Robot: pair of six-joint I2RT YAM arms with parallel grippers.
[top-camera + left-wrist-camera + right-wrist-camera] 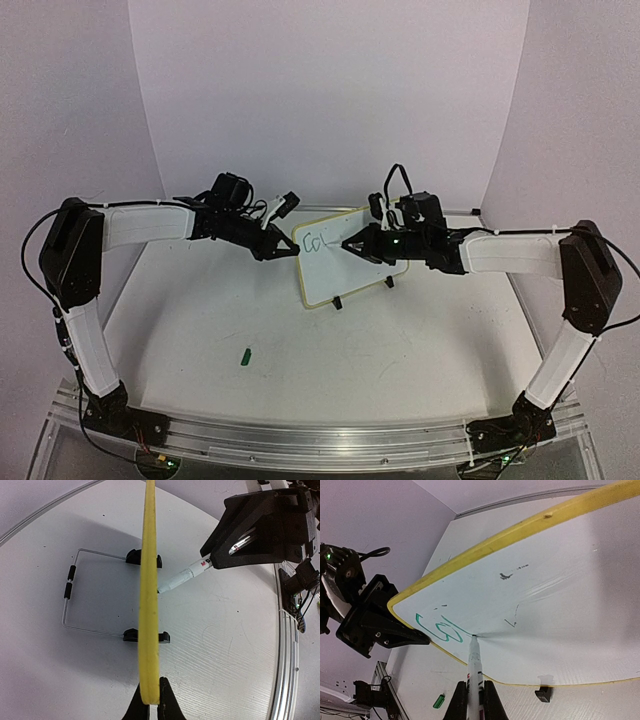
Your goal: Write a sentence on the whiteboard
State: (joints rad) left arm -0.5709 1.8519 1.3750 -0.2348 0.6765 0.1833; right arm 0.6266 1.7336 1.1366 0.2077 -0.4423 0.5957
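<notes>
The whiteboard [352, 268] stands propped at a tilt on its wire stand [70, 597] in the middle of the table [420, 345], between the two arms, with its white face turned toward the right arm.

On the left, the left gripper [150, 705] has its jaws pinched narrow on the board's pale-yellow rim, steadying it from the side. In front of that arm, well apart from the board, a small green piece that may be a pen cap [245, 353] lies on the table.

On the board's face, near its left edge, is the start of the sentence [436, 628]: only two green letters, apparently "Co", with one further stroke beginning beside them. The rest of the face is blank apart from a few faint dark smudges.

On the right, the right gripper [475, 702] is clamped on a marker [474, 657], whose tip touches the board just right of the green letters.

The writing looks barely begun; nearly the whole sentence is left to write.
</notes>
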